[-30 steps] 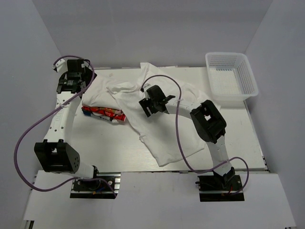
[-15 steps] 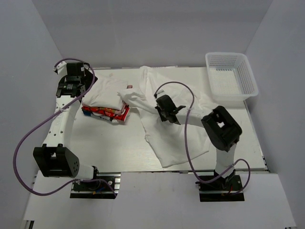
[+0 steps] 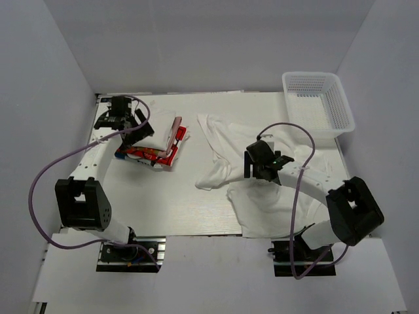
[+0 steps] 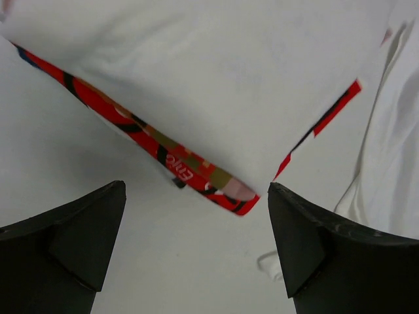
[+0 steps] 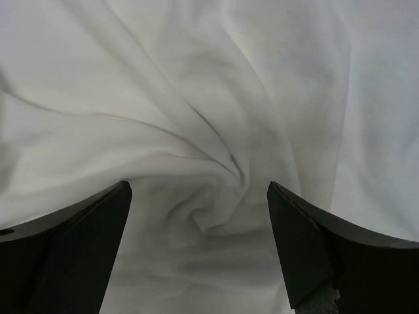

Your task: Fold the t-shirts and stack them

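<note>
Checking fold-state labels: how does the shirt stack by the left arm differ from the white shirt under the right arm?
The folded stack is a compact, squared pile; the loose white t-shirt lies spread out, crumpled and twisted. The stack shows a red patterned shirt under white; the loose one looks plain white. Shared: both rest on the table, and neither the left hand nor the right hand grips them.

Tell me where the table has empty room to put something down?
Bare table lies near the front, between the folded stack of t-shirts and the crumpled white t-shirt. The right side is crowded: that shirt, the right gripper, the white mesh basket.
</note>
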Motion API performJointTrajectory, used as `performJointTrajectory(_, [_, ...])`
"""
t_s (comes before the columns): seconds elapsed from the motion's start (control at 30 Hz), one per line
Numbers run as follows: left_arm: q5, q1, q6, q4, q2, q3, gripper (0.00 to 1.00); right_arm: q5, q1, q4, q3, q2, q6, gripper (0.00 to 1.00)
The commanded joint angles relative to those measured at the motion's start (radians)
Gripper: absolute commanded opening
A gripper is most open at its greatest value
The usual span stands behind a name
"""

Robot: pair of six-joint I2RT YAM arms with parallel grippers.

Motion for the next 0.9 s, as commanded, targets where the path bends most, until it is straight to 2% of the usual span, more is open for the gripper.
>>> performJointTrajectory(0.0, [0.123,-0.043,0.044,-0.012,-0.099,-0.083,1.0,-0.098,0.003,0.021,0.081,-0.091,-0.044,0.9])
performJointTrajectory(0.13, [0.152,-0.053,0.016,0.057,-0.204,-0.245,1.0,-0.116,0.003,0.063,0.083,-0.169,-0.127,0.9])
performJointTrajectory(0.27, [0.204,-0.074,-0.01,0.15,-0.133,-0.313,1.0,-0.153,0.003,0.09,0.057,-0.194,-0.152,0.9])
performJointTrajectory(0.37, [0.305,-0.083,-0.001,0.293,-0.095,-0.383,1.0,-0.181,0.003,0.11,0.036,-0.192,-0.141,0.9])
performJointTrajectory(0.4, [0.334,-0.083,-0.001,0.394,-0.08,-0.4,1.0,-0.187,0.005,0.11,0.034,-0.186,-0.135,0.9])
performJointTrajectory(0.53, [0.532,-0.092,0.065,0.551,-0.02,-0.437,0.97,-0.158,0.003,0.07,0.035,-0.166,-0.136,0.9])
performJointTrajectory(0.63, [0.484,-0.092,0.065,0.538,0.054,-0.414,0.91,-0.098,0.0,0.044,0.049,-0.163,-0.135,0.9])
performJointTrajectory(0.7, [0.401,-0.082,0.065,0.51,0.091,-0.362,0.89,-0.083,0.007,0.033,0.045,-0.171,-0.135,0.9])
performJointTrajectory(0.87, [0.289,-0.06,0.065,0.498,0.215,-0.255,0.89,-0.037,0.002,0.029,0.035,-0.206,-0.144,0.9])
